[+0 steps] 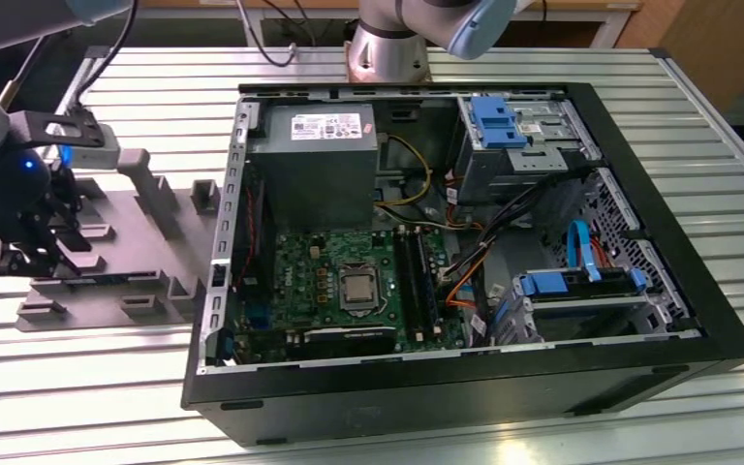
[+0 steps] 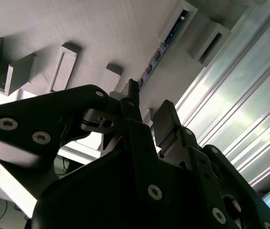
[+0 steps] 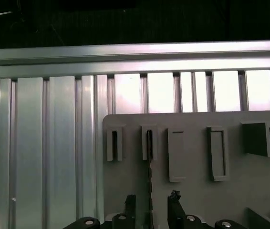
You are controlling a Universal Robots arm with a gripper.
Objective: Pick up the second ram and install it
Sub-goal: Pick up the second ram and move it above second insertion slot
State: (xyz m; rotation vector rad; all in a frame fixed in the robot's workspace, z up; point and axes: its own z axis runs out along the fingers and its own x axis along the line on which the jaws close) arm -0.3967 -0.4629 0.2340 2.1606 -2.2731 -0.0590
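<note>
The second ram (image 3: pixel 150 176) stands on its long edge in a narrow slot of the grey holder plate (image 3: pixel 192 191), a thin dark strip seen edge-on. In the second wrist view the ram (image 2: pixel 160 47) shows a row of small chips. My gripper (image 3: pixel 151 204) is low over the plate and open, one fingertip (image 3: pixel 130 202) on each side of the ram's near end with a gap to both. In the exterior view the gripper (image 1: pixel 20 254) hangs over the holder plate (image 1: pixel 139 291) at that view's left.
The open computer case (image 1: pixel 476 387) lies at the centre of the ribbed metal table (image 1: pixel 113 387). Inside it, the green circuit board (image 1: pixel 307 262) carries long black sockets (image 1: pixel 413 281), with a grey power supply (image 1: pixel 314 165), cables and blue drive brackets (image 1: pixel 579 281) around it. Upright posts (image 1: pixel 152 184) rise from the plate.
</note>
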